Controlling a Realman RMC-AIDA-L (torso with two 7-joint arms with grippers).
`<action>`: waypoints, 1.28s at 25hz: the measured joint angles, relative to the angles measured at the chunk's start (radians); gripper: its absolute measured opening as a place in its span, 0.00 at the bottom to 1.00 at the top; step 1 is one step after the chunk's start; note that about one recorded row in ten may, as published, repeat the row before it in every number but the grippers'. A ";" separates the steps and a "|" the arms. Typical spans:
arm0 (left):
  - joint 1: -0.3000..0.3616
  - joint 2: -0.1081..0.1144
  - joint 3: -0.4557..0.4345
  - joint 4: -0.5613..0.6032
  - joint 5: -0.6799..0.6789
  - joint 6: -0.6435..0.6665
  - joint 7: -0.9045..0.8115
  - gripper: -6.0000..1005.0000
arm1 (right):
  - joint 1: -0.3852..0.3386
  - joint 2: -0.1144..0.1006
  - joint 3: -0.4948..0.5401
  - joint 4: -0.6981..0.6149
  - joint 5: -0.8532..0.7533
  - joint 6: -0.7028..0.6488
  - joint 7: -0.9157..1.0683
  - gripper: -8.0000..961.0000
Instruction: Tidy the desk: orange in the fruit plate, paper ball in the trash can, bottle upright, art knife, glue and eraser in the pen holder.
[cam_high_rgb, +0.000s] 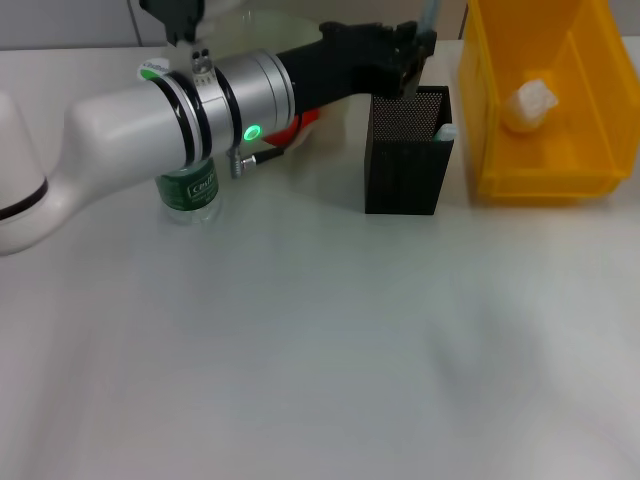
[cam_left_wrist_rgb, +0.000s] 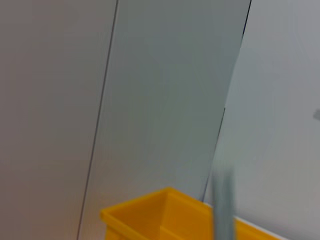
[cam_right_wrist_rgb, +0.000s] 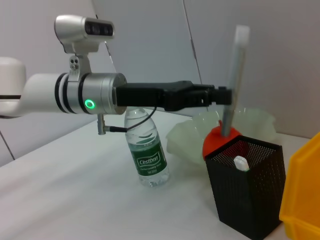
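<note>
My left gripper (cam_high_rgb: 418, 48) is shut on the grey art knife (cam_right_wrist_rgb: 233, 75) and holds it upright over the black mesh pen holder (cam_high_rgb: 404, 155). The knife's lower end is at the holder's mouth. A white-capped item (cam_right_wrist_rgb: 241, 162) stands inside the holder. The orange (cam_right_wrist_rgb: 219, 138) lies in the pale green fruit plate (cam_right_wrist_rgb: 186, 140) behind the holder. The green-labelled bottle (cam_right_wrist_rgb: 148, 152) stands upright under my left arm. The paper ball (cam_high_rgb: 530, 102) lies in the yellow bin (cam_high_rgb: 545, 170). My right gripper is not in view.
My left arm (cam_high_rgb: 200, 105) stretches across the back of the white table from the left. The yellow bin stands right beside the pen holder, and its rim (cam_left_wrist_rgb: 150, 212) shows in the left wrist view.
</note>
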 joint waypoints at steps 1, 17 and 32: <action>-0.001 0.000 0.011 0.000 -0.001 -0.012 -0.001 0.23 | 0.001 0.000 0.000 0.001 0.000 -0.001 0.000 0.49; 0.095 0.022 -0.074 0.040 0.019 0.264 0.048 0.57 | 0.006 0.002 0.008 0.026 0.017 -0.048 -0.073 0.50; 0.265 0.109 -0.544 -0.076 0.527 1.014 0.071 0.86 | 0.018 -0.001 0.000 0.283 0.008 -0.166 -0.384 0.70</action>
